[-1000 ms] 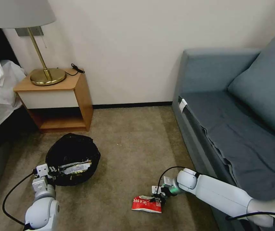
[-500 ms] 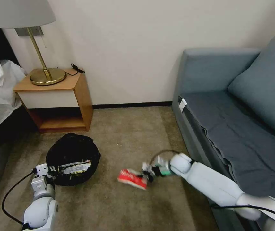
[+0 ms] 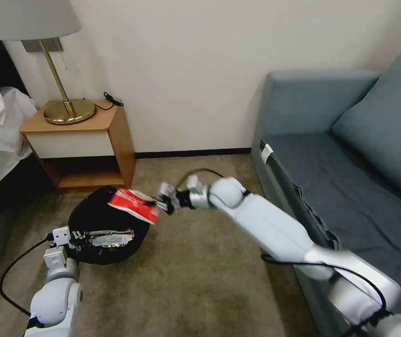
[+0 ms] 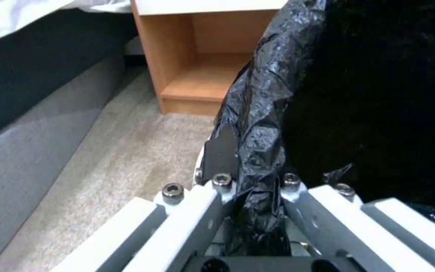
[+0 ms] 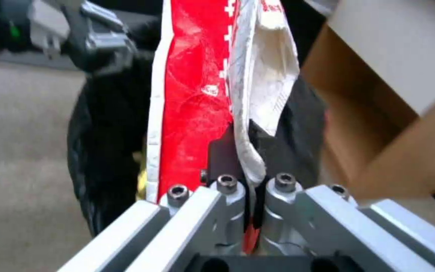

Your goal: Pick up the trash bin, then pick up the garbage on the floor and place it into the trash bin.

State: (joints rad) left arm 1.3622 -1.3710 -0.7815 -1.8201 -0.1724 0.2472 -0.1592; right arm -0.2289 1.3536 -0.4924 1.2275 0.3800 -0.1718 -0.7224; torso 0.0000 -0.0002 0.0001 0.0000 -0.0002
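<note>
Carpeted bedroom: right gripper (image 3: 163, 204) pinches red-white packet (image 3: 133, 205) over trash bin (image 3: 88, 220); left gripper (image 3: 71, 237) clamped on bin's rim.

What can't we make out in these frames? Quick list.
- Trash bin: its white shell is covered by the black bag in the head view; in the left wrist view the bag is all black.
- Litter in the bin: a silvery-gold wrapper, print unreadable.
- Red-white packet: top cut off by the frame edge in the right wrist view; print unreadable.
- Left pincer: shut on the bag; the rim underneath is hidden.
- Right pincer: its tips are buried in the packet.
</note>
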